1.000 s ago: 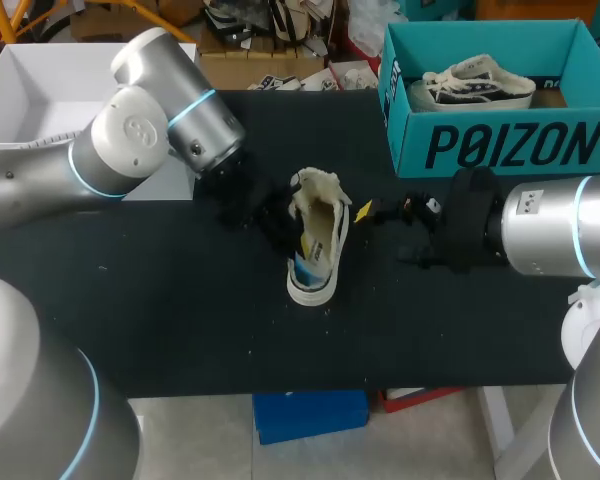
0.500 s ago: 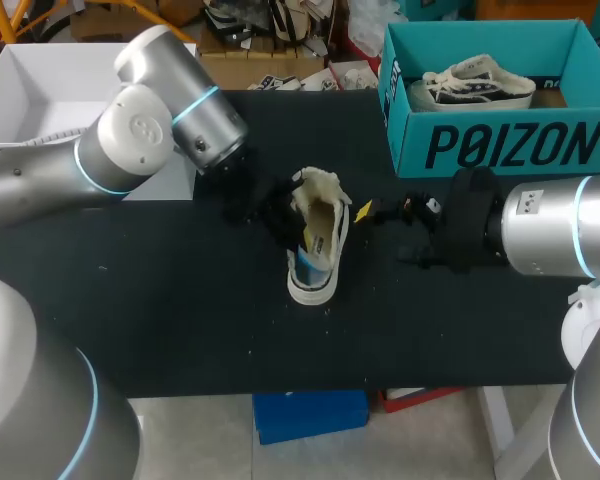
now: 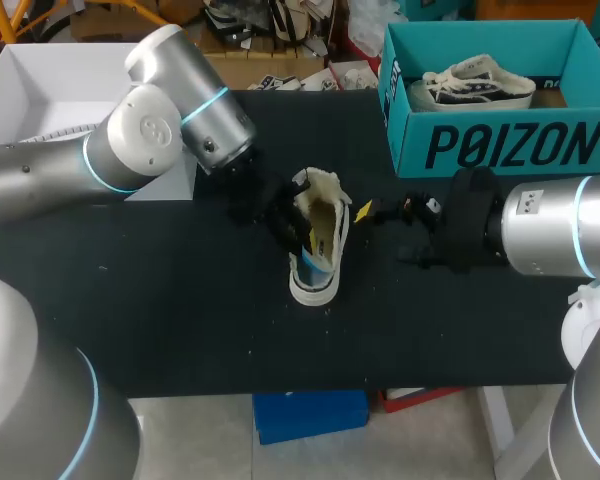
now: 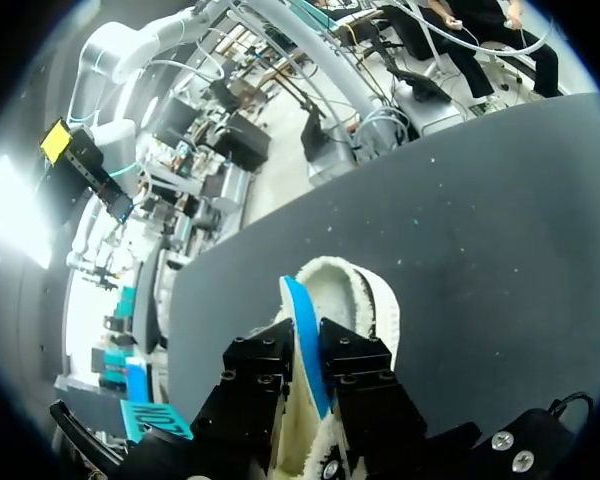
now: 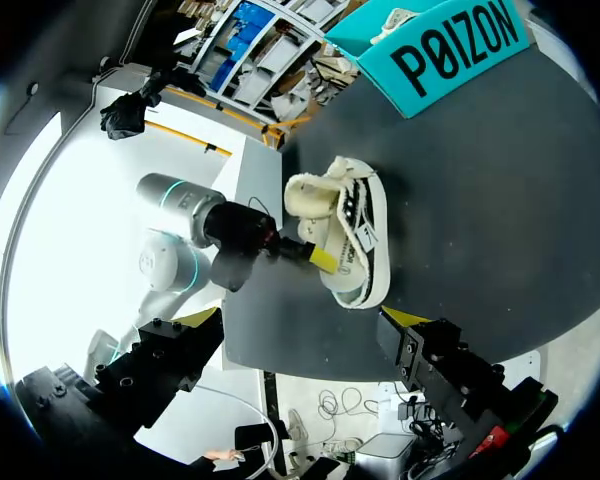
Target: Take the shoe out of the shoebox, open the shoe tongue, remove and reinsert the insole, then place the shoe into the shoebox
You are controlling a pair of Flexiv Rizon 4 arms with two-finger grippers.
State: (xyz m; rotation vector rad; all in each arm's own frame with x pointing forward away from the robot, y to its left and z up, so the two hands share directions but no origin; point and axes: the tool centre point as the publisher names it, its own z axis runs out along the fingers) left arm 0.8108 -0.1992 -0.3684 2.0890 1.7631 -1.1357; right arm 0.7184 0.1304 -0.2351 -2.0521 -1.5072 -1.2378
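Note:
A cream fleece-lined shoe [image 3: 320,240] lies on the black table [image 3: 180,310], its opening facing up. My left gripper [image 3: 292,228] reaches into it from the left. In the left wrist view its black fingers [image 4: 258,362] stand close on both sides of the blue insole [image 4: 306,345], which stands on edge inside the shoe [image 4: 372,300]. My right gripper [image 3: 380,228] hovers just right of the shoe, open wide with nothing between its fingers [image 5: 435,352]. From that side the shoe [image 5: 348,232] shows with the left gripper's yellow tip at its rim.
The teal shoebox [image 3: 500,145] stands at the back right with a second shoe [image 3: 475,85] inside. A white box [image 3: 40,95] sits at the back left behind my left arm. Bare tabletop lies in front of the shoe.
My left arm has swung a little to the right, bringing its gripper further over the shoe. The right arm has not moved.

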